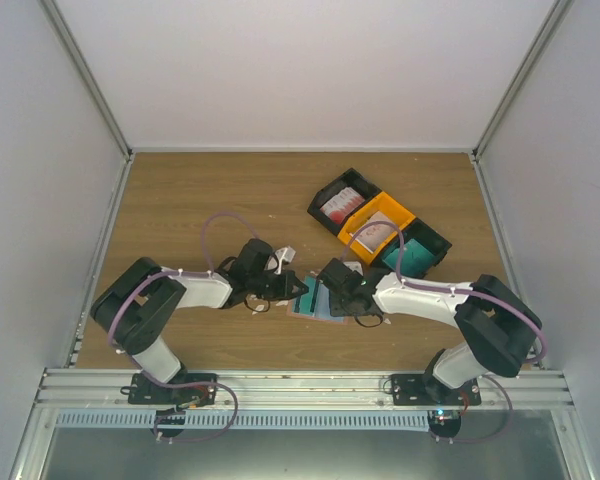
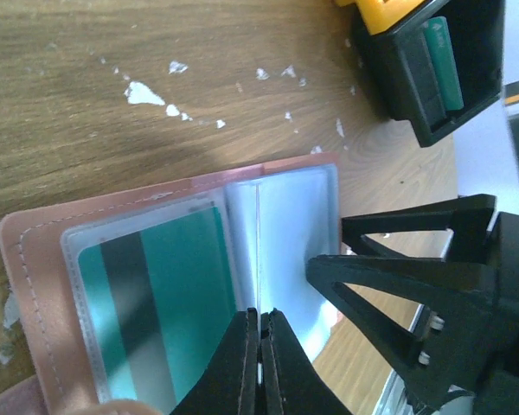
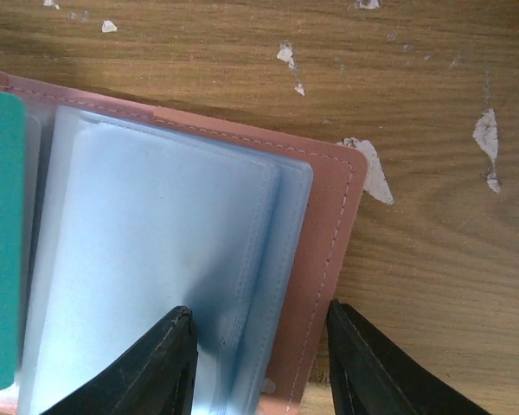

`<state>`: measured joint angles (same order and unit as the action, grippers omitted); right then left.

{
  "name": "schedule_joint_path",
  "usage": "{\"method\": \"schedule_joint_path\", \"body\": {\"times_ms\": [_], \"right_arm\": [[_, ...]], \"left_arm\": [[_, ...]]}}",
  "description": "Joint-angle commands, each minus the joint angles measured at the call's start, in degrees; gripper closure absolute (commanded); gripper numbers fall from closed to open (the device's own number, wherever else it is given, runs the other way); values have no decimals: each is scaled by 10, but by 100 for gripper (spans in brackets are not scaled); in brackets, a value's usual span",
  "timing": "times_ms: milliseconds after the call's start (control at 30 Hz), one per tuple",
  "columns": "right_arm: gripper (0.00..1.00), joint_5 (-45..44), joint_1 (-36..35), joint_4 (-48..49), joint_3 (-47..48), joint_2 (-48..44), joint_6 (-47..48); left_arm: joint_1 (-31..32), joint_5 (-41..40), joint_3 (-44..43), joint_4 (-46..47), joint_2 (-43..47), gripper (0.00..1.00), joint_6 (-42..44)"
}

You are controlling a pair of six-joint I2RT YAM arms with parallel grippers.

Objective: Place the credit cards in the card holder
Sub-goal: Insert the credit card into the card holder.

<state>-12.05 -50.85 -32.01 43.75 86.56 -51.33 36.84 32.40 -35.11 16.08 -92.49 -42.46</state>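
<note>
Left wrist view: I see my left fingers (image 2: 238, 380) pinching a sleeve of the one card holder (image 2: 35, 285), one teal credit card (image 2: 190, 285) inside; right fingers (image 3: 151, 372) spread.

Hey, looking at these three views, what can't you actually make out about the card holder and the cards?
- Top external: the card holder is partly hidden beneath the left gripper and right gripper, so its covered parts are unreadable.
- Top external: how many cards sit in the bins; too small to count.
- Left wrist: the teal card, lower end cut off by the frame edge.
- Right wrist: whether the pale sleeves hold anything; translucent and blurred.
</note>
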Motion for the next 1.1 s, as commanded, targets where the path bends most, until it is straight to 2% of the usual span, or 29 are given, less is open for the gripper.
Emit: {"method": "schedule_joint_path", "body": {"times_ms": [0,200,700,900,1067], "right_arm": [[58,11,3,5,-29,11,-16],[58,15,9,8,-44,5,-18],[62,50,17,53,-77,-9,-30],[64,50,24,55,-92,-21,-30],[64,48,27,57,-97,-25,-30]], "left_arm": [[-4,13,6,69,-31,100,-1],[-5,19,10,93,-59,100,-8],[-4,81,36,173,-106,100,-112],[-5,92,29,161,-83,100,-120],[-5,38,32,110,-38,100,-97]]}}
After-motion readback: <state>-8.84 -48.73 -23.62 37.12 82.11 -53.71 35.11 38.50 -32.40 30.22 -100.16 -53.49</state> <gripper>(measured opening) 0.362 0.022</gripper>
